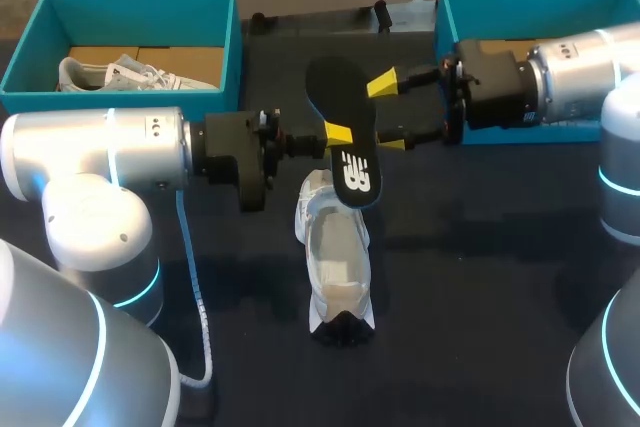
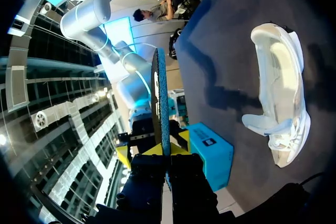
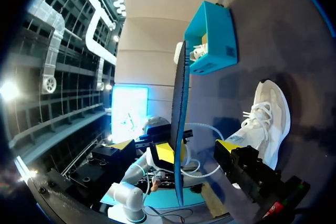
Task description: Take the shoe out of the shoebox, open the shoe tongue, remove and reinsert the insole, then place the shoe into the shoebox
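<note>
Black insole (image 1: 350, 152): likely light, thin and bendy; it hangs above the white shoe (image 1: 335, 257) at the desk's middle.
Left gripper (image 1: 338, 133): clamped on it.
Right gripper (image 1: 388, 114): fingers apart; you'd pinch flat faces.

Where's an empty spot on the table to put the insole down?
The table right of the white shoe is bare. Crowded over the shoe's far end, where the left gripper and right gripper meet at the insole.

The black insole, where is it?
In the head view, the flat black insole hangs mid-table above the white sneaker, pinched by the left end effector, the right end effector open around it.
</note>
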Robot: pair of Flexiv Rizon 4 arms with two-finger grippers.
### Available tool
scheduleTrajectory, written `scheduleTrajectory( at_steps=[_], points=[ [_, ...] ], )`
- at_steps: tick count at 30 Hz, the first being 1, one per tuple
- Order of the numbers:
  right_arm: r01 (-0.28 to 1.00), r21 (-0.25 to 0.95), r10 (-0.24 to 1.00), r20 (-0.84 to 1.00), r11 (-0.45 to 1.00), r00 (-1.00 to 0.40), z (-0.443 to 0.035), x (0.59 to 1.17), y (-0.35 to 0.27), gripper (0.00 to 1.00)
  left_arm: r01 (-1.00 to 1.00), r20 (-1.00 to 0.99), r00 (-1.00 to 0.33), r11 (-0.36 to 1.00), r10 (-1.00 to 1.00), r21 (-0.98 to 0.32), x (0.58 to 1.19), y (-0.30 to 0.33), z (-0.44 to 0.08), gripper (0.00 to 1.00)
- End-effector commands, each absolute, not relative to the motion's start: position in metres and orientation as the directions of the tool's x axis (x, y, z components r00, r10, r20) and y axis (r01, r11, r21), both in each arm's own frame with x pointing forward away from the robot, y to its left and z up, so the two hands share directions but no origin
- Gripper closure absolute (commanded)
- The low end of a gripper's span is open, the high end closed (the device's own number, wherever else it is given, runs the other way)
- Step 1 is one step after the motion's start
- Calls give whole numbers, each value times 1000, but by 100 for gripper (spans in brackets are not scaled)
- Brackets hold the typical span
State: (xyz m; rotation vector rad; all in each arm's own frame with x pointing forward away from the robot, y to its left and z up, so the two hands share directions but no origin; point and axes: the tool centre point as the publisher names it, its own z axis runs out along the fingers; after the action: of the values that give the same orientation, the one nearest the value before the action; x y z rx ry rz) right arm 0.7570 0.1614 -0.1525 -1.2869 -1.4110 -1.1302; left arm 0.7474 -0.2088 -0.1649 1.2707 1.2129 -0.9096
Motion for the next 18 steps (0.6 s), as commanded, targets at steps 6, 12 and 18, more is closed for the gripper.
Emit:
scheduleTrajectory(
  at_steps=[6, 12, 18],
  points=[
    [996, 58, 191, 979, 68, -70, -163, 760, 177, 1, 971, -975, 182, 133, 127, 198, 747, -211, -166, 100],
    [995, 71, 205, 975, 64, -83, -166, 759, 177, 26, 971, -975, 182, 133, 127, 198, 747, -211, -166, 100],
    [995, 79, 206, 975, 54, -89, -167, 759, 178, 44, 971, -975, 182, 133, 127, 198, 747, -211, -166, 100]
  ],
)
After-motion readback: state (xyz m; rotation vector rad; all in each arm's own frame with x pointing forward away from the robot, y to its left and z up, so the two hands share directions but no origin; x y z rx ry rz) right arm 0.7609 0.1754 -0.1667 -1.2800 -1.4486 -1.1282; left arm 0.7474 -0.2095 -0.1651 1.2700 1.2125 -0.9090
